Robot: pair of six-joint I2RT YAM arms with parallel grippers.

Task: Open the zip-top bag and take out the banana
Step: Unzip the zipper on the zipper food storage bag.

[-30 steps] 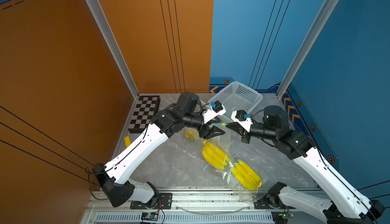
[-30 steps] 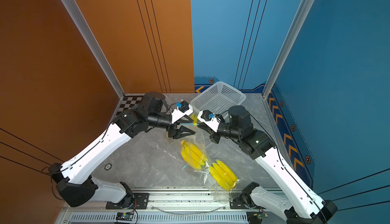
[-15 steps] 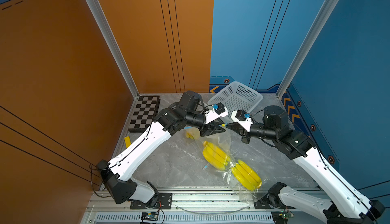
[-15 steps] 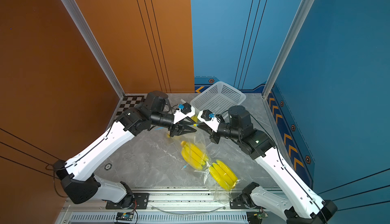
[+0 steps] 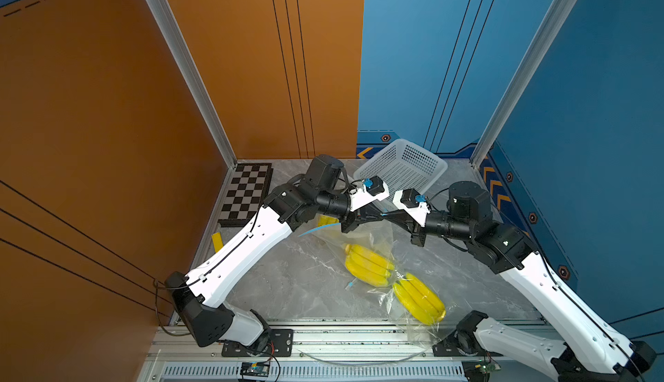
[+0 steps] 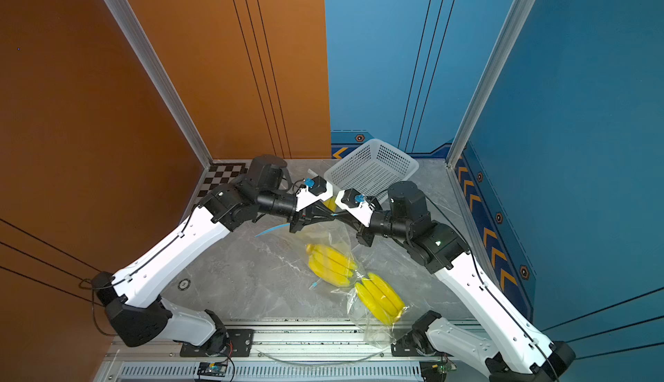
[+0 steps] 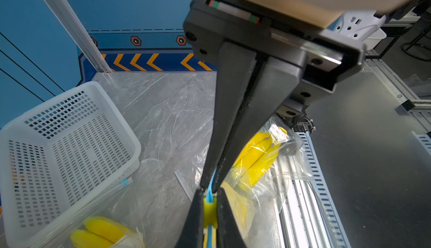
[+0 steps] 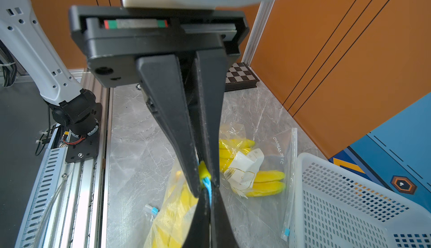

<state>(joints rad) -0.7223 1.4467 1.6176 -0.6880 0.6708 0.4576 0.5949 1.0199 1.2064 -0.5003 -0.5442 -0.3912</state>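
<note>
Grey marble tabletop [image 5: 305,279] bears zip-top bag [image 5: 375,234] | orange wall [image 5: 90,110] | blue wall [image 5: 593,110]

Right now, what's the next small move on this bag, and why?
Probably ease the left gripper and right gripper apart: both are shut tip to tip on the blue zip strip of the zip-top bag, and the banana lies inside.

Basket [image 5: 402,168] behind banana bag [image 5: 366,265]; chessboard [image 5: 248,193] left of basket (second bag [image 5: 418,303] nearer front).
</note>
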